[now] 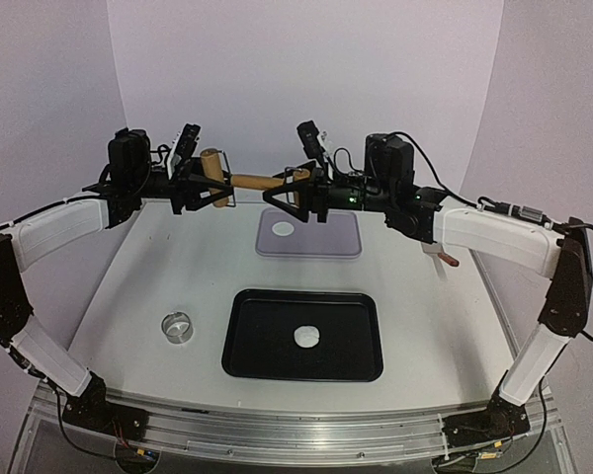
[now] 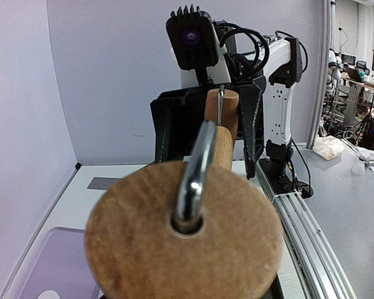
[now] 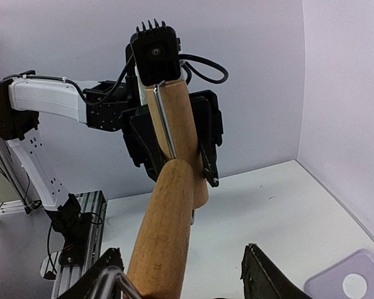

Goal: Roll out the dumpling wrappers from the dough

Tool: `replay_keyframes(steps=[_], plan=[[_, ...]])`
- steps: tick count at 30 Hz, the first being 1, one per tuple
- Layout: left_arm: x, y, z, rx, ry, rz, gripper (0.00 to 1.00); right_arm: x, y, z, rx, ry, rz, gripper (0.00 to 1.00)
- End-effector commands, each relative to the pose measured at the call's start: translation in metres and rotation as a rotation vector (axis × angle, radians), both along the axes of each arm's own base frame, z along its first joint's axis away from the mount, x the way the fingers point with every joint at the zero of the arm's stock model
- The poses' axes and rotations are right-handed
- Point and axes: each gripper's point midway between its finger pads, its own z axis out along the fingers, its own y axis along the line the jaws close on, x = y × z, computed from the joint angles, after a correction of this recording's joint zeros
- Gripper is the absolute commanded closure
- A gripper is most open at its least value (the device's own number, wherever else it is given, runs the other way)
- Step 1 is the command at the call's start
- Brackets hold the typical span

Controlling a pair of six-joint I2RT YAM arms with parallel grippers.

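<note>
A wooden rolling pin (image 1: 239, 179) hangs in the air at the back, level between both arms. My left gripper (image 1: 204, 184) is shut on its roller barrel (image 3: 174, 118); in the left wrist view the barrel's round end (image 2: 184, 240) hides my fingers. My right gripper (image 1: 298, 194) stands open around the handle (image 3: 164, 240), with a gap showing between the wood and the right finger (image 3: 262, 277). A small lump of dough (image 1: 306, 337) lies on the black tray (image 1: 247, 346). One round dumpling wrapper (image 1: 284, 228) lies on the purple board (image 1: 326, 237).
A small metal ring cutter (image 1: 178, 326) stands on the table left of the tray. The purple board (image 3: 368, 268) sits beneath the raised pin, behind the tray. Walls close in at the back and both sides.
</note>
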Motion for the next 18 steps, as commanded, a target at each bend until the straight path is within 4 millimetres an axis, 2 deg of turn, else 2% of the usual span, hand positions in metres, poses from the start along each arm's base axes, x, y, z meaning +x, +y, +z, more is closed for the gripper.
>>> replay_keyframes(steps=[1, 9, 11, 15, 18], plan=[[-0.0151, 0.0031, 0.0229, -0.034, -0.086, -0.023, 1.00, -0.0061, 0.0046, 0.0280, 0.050, -0.064, 0.009, 0.37], [-0.0148, 0.0033, 0.0227, -0.032, -0.091, -0.019, 1.00, -0.0064, 0.0066, 0.0307, 0.052, -0.084, -0.009, 0.41], [-0.0154, 0.0034, 0.0235, -0.033, -0.094, -0.020, 1.00, -0.0054, 0.0078, 0.0319, 0.052, -0.102, -0.012, 0.46], [-0.0149, 0.0033, 0.0234, -0.032, -0.098, -0.019, 1.00, -0.0020, 0.0088, 0.0350, 0.056, -0.109, -0.029, 0.66], [-0.0154, 0.0032, 0.0223, -0.029, -0.093, -0.020, 1.00, 0.0017, 0.0078, 0.0365, 0.057, -0.110, -0.055, 0.86]])
